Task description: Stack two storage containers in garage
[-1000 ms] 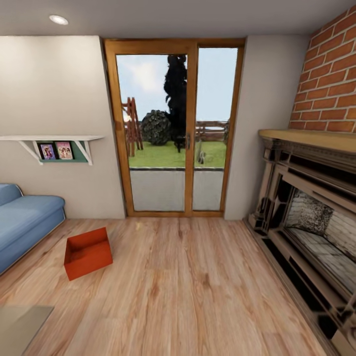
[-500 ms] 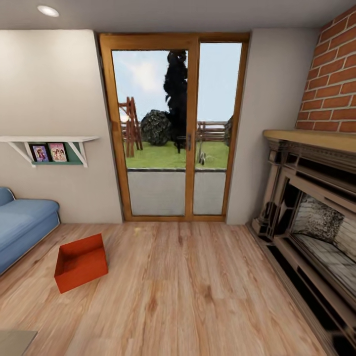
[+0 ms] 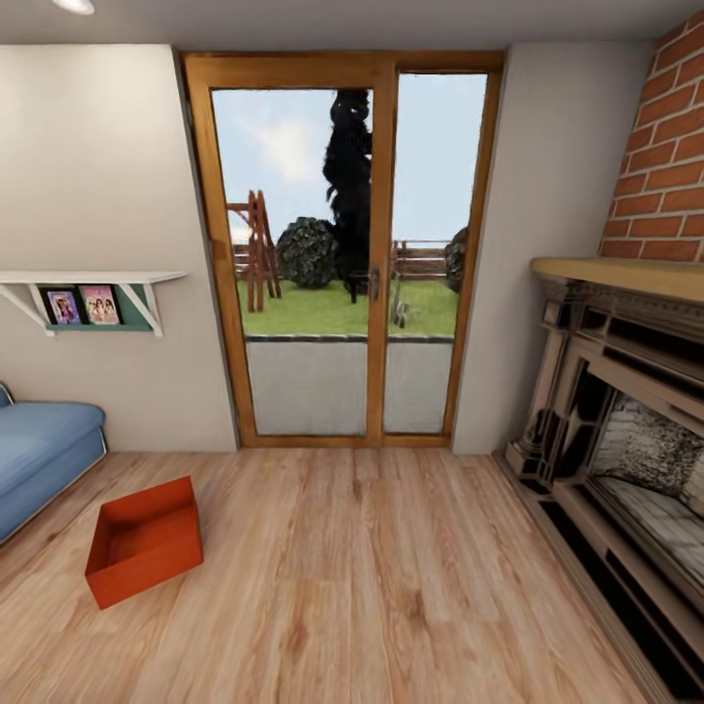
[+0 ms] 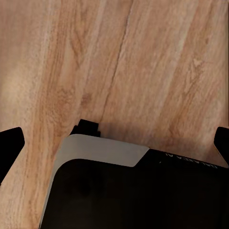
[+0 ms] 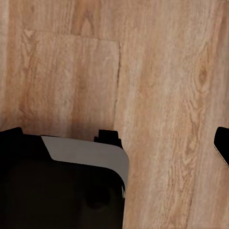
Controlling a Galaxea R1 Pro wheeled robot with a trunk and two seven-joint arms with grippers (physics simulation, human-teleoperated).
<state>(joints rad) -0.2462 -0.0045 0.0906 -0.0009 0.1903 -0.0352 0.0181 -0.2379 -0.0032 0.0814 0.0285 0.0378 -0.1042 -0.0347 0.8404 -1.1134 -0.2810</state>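
One orange-red open-topped storage container (image 3: 145, 539) lies on the light wood plank floor of the living room, low at the left of the head view, near the blue sofa (image 3: 44, 452). Its inside looks empty. In the left wrist view my left gripper (image 4: 114, 148) hangs over the planks, its black fingertips (image 4: 10, 143) wide apart at the picture's two edges with nothing between them. My right gripper (image 5: 117, 145) stands open the same way above bare planks, one fingertip (image 5: 222, 143) showing at the edge. The garage is out of view.
A wood-framed glass door (image 3: 342, 254) stands straight ahead. A brick fireplace (image 3: 626, 411) with a wooden mantel runs along the right. A white wall shelf (image 3: 88, 288) with photos hangs at the left. My dark base (image 4: 133, 191) sits under both wrist cameras.
The whole head view has shifted: the camera moved toward the door, so the container and sofa slid down and left in the picture. The container itself has not visibly moved.
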